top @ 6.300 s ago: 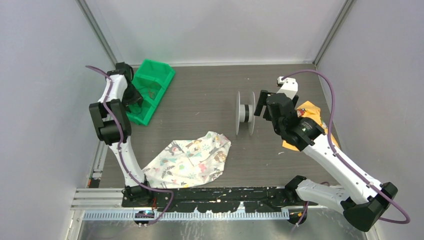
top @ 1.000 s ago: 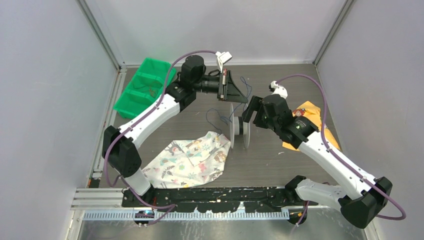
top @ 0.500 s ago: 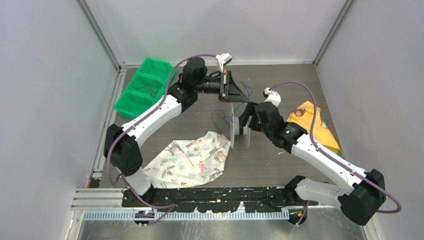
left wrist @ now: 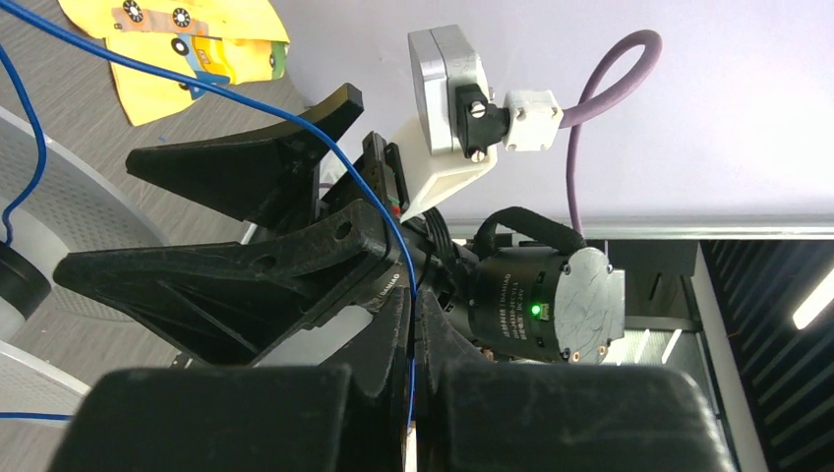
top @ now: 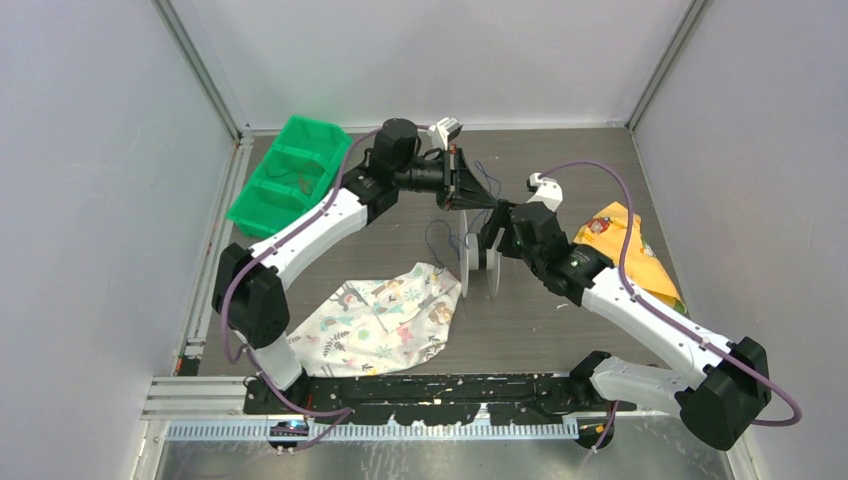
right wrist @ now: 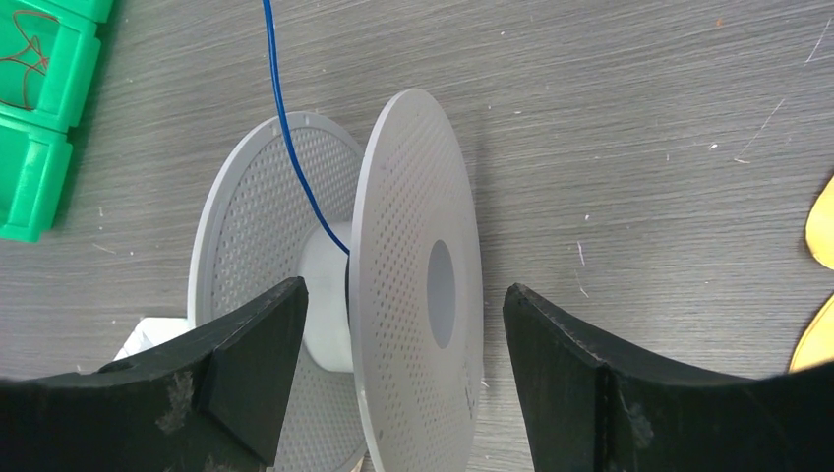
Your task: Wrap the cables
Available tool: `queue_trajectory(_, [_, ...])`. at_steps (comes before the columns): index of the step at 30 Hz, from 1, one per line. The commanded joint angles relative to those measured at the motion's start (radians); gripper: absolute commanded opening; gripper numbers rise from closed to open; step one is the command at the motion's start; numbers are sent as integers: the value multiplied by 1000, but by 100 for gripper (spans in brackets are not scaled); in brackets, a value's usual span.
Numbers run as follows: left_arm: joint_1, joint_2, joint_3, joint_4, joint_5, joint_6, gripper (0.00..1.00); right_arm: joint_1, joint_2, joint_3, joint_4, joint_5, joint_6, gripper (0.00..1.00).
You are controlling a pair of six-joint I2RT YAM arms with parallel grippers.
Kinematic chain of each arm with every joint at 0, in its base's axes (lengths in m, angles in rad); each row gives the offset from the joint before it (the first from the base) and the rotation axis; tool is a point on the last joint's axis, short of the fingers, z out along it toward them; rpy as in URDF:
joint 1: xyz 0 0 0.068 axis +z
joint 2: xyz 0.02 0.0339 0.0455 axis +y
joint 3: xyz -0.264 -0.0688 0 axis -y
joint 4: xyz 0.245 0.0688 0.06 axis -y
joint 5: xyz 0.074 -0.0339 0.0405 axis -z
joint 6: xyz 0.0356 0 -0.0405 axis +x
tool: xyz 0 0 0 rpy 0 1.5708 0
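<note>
Mid-table, between two robot arms, a pale grey spool stood on edge with the wrapping job, by the look of it, barely begun. One thin blue wire ran down between the two discs to the hub. The dark sliver against the right-hand disc was the hub's own black band, not turns of wire.

The left gripper hung just beyond the spool's far side, its fingers clenched on the wire, which slipped out from between them in the wrist view. The right gripper reached in from the right with its fingers spread wide to either side of the right-hand disc. Whether they touched the plastic could not be told.

Slack loops of the wire showed just left of the spool in the overhead view. Whether they lay on the table or hung above it was unclear. That slack suggested most of the length had yet to be wound on. What remained, on this evidence, was nearly everything: steadying or turning the spool, feeding the strand round the hub, and taking up the loose loops.

A patterned cloth lay near and left of the spool. A green bin sat at the far left and a yellow packet at the right, all apart from the work.
</note>
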Motion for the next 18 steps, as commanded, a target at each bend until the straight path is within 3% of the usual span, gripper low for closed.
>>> queue_trajectory(1, [2,-16,18,45,3,-70,1,8,10,1,46,42,-29,77])
queue_trajectory(18, [-18,-83,-3,46,16,-137,1,32,24,3,54,85,-57,79])
